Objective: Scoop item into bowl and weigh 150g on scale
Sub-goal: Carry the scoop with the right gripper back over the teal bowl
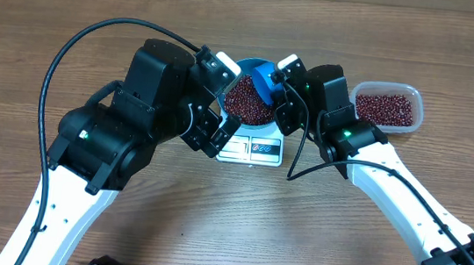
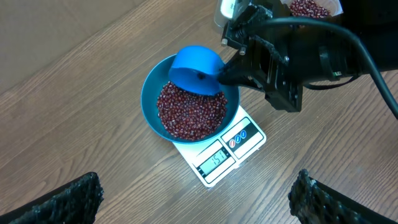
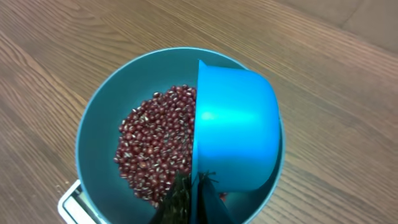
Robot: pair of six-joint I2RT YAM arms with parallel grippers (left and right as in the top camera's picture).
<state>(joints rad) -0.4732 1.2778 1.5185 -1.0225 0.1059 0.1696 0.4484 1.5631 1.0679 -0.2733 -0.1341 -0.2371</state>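
though the bowl (image 2: 148,99) holds plenty of beans (image 2: 189,112), the weigh-in looks unconfirmed
bowl on scale (image 2: 255,140) near table's (image 1: 56,8) far edge; right claw (image 2: 226,71) clamped on tipped scoop (image 2: 196,65), left claw (image 2: 196,202) apart; display (image 2: 217,160) readable.

Scale (image 2: 249,138) under the bowl, display (image 2: 217,160) digits apparently reading 151, markings on buttons (image 2: 237,138) too small to read
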